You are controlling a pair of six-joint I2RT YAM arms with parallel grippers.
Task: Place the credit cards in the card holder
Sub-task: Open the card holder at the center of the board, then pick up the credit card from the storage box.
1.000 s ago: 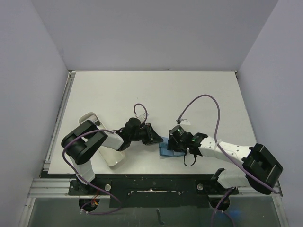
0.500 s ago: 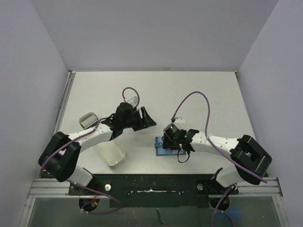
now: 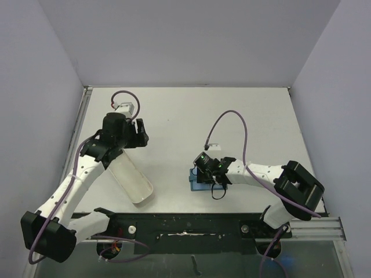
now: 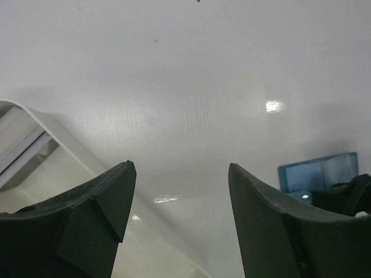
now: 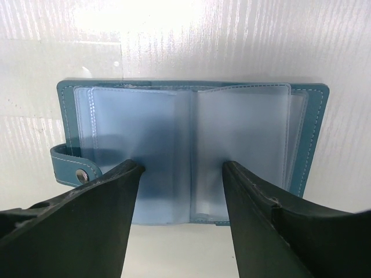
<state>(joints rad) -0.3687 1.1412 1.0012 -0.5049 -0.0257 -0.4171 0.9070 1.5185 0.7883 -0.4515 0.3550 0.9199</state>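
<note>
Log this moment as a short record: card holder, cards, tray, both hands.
card holder: lying open on the table, clear sleeves up, strap with snap stud at one side
credit cards: none clearly in view; none to be made out in the sleeves
white tray: on the table by the left arm; contents cannot be told
left hand: open, empty, over the table at the tray's far end
right hand: open, low over the card holder, one finger on each side of its middle fold; contact unclear
</note>
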